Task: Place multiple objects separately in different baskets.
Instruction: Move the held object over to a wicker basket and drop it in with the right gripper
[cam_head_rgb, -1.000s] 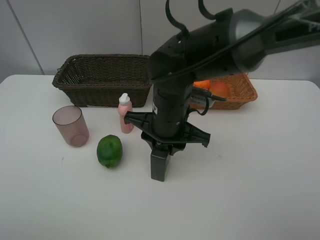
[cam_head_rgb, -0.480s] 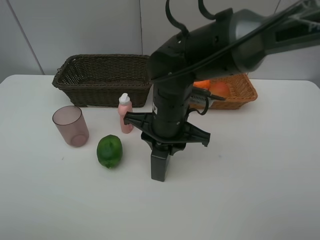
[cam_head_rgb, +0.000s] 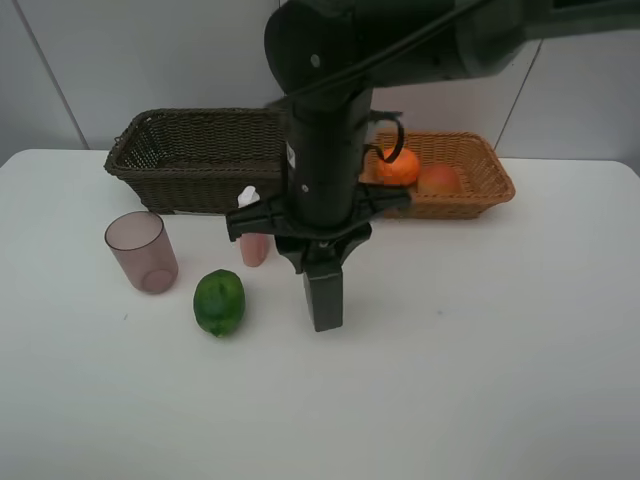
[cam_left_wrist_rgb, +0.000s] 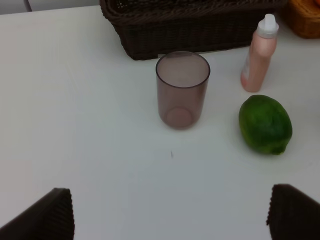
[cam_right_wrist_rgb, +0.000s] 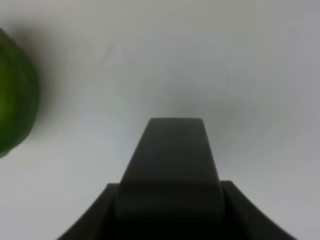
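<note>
Right gripper (cam_head_rgb: 323, 315) hangs point-down over the white worktop (cam_head_rgb: 500, 350), its arm crossing the middle of the high view. Its jaws are closed on a dark grey block (the right wrist view shows it as one dark wedge with bare worktop past the tip). The lime (cam_head_rgb: 219, 302) lies on the worktop near these jaws, on their left-arm side and not touching. In the right wrist view only its curved edge shows at the frame border. The lime's long axis runs roughly toward the baskets, tilted a little.

Left gripper (cam_left_wrist_rgb: 170, 215) is not in the high view. Its own camera shows its jaws released and spread wide, with the lime, mauve cup (cam_head_rgb: 142, 251) and pink bottle (cam_head_rgb: 252, 247) all well ahead of it. Judgement: the right arm is the nearer one to the lime.

The light tan basket (cam_head_rgb: 485, 190) holds the orange (cam_head_rgb: 398, 167) and the reddish-orange fruit (cam_head_rgb: 438, 180). The dark brown basket (cam_head_rgb: 190, 160) stands behind the cup and bottle.

Judgement: the lime is a likely pick once the block is placed and belongs with the fruit. That calls for a sideways shift toward it, jaws opened first, then closing across its short axis. The pink bottle stands just beside the gripper body and could be knocked.
</note>
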